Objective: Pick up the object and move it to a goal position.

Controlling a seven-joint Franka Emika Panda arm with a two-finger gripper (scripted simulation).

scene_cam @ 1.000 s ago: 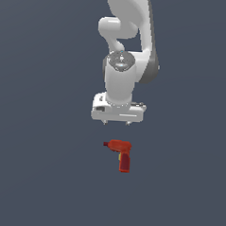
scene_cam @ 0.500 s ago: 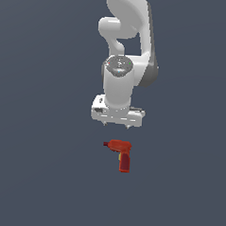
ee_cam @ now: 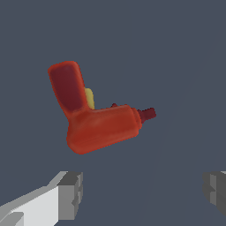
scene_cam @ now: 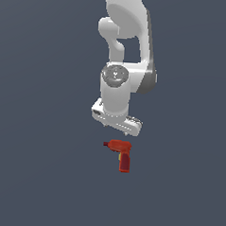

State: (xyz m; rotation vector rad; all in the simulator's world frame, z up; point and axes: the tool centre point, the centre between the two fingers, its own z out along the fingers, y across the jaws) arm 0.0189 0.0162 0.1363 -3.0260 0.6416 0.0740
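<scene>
The object is a small red-orange power drill point(scene_cam: 121, 151) lying on its side on the flat grey floor. Its dark red nose tip points toward the exterior view's left and its blocky base lies toward the camera. My gripper point(scene_cam: 119, 130) hangs just above and slightly behind it, not touching. In the wrist view the drill point(ee_cam: 97, 126) lies ahead of the gripper point(ee_cam: 143, 190). One grey fingertip point(ee_cam: 70, 194) and the other show wide apart with nothing between them. The jaws are open and empty.
The white arm point(scene_cam: 126, 49) rises above the gripper to the frame's top. The plain grey floor point(scene_cam: 35, 176) spreads all around the drill.
The gripper has come down toward the drill and its hand has twisted, so the finger bar now sits at a slant. The drill has not moved.
</scene>
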